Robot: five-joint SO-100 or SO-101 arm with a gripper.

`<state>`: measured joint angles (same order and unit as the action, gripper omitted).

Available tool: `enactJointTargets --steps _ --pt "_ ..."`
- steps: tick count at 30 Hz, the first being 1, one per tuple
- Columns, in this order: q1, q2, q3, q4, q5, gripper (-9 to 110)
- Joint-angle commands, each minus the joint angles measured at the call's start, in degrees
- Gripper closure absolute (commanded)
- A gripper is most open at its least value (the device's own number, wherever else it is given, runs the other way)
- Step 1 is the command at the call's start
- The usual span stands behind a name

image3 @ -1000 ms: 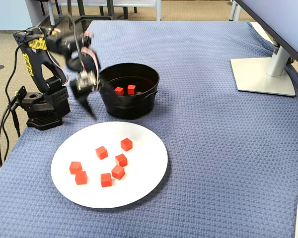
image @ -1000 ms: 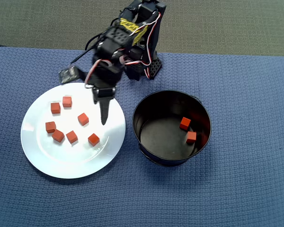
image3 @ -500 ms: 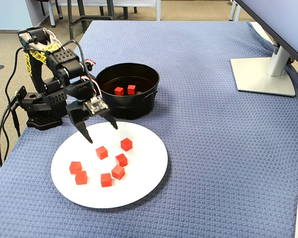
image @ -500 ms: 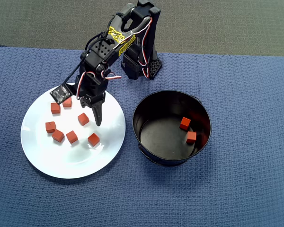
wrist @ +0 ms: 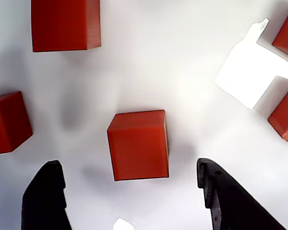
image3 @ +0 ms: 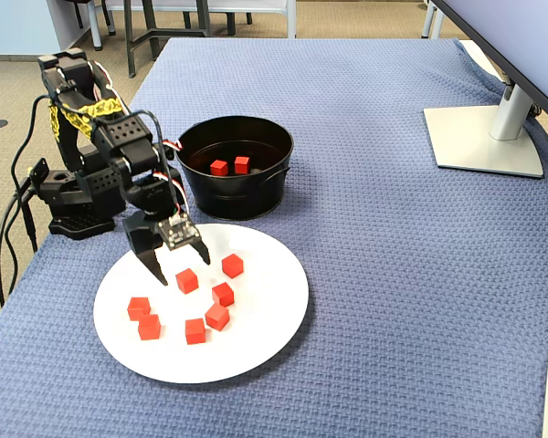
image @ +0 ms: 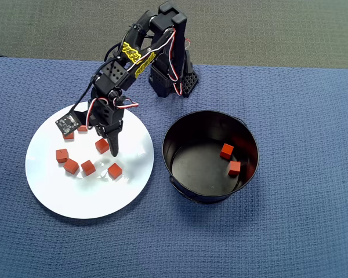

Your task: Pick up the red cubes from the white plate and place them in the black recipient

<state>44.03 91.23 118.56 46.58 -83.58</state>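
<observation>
The black two-finger tool hangs with its fingers spread wide and empty over the large glossy white round plate. One small matte red-orange cube lies on the plate just ahead of the fingertips, centred on the gap and square to it; in my judgement, a short drop forward would straddle it. Six more cubes rest on the plate nearby, one partly hidden in the overhead view. The deep black metal pot, holding two cubes, stands beside the plate on the blue-covered table.
</observation>
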Motion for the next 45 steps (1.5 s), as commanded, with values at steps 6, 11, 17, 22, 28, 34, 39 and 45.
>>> enactJointTargets --steps 6,11,17,22,28,34,39,45 --pt "0.00 -1.41 -3.78 -3.87 2.20 83" --pt "-0.62 -1.14 -4.57 -3.25 3.08 90" --pt "-1.85 0.53 -4.39 -5.01 10.99 101" --pt "-5.10 6.94 -10.90 7.12 23.99 101" --pt "-9.93 23.55 -13.27 22.15 37.97 101" --pt "-25.58 34.45 -19.86 34.54 55.11 102" --pt "-44.74 36.83 -25.75 41.84 67.15 102" --pt "-67.68 31.82 -18.54 40.25 70.66 69"
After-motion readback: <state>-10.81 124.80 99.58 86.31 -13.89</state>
